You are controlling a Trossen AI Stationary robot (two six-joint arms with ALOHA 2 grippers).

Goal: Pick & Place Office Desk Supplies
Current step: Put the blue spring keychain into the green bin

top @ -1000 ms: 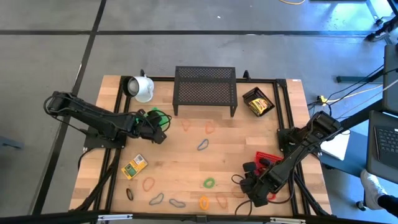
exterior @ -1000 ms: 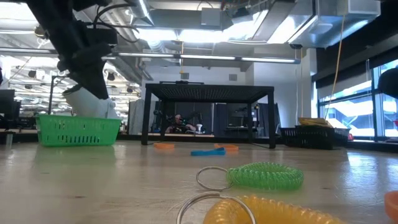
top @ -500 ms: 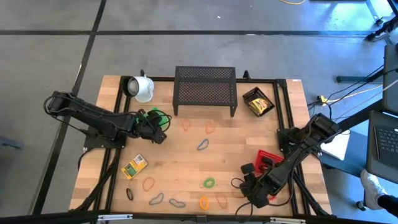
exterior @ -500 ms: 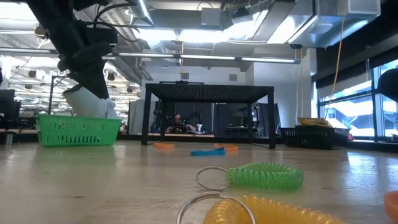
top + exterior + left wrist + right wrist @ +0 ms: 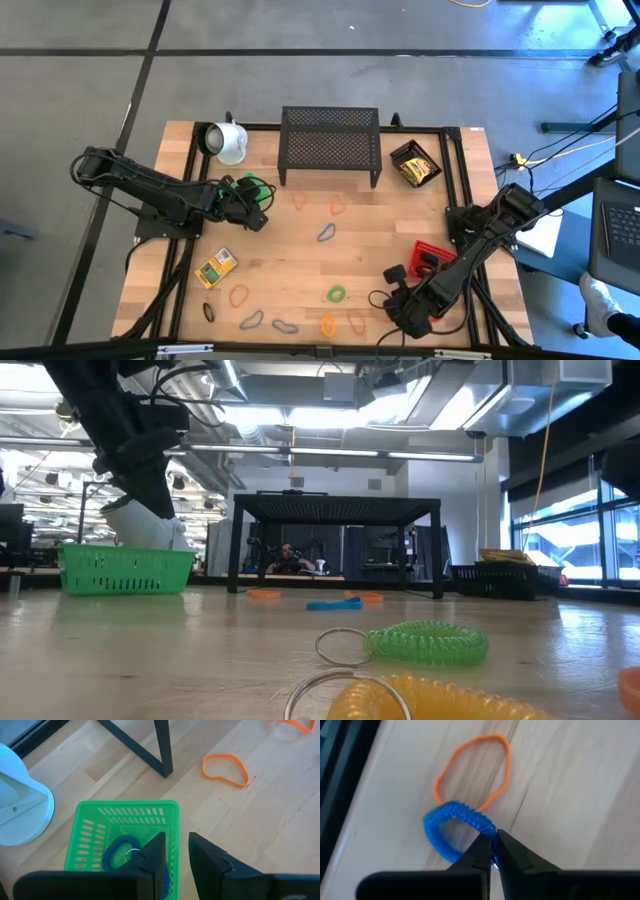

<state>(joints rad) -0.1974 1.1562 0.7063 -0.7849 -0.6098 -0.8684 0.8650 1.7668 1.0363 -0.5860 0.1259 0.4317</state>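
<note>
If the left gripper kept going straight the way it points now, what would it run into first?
Most likely the green basket directly below the left gripper, on the rim side, with a blue coiled loop lying inside it. How far above the basket it hangs is hard to judge from these views.

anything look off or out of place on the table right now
Mostly no spill or damage. One oddity: the white mug lies tipped on its side at the table's far left corner. The loops are scattered loose. The right gripper is shut on a blue coil loop that overlaps an orange loop.
</note>
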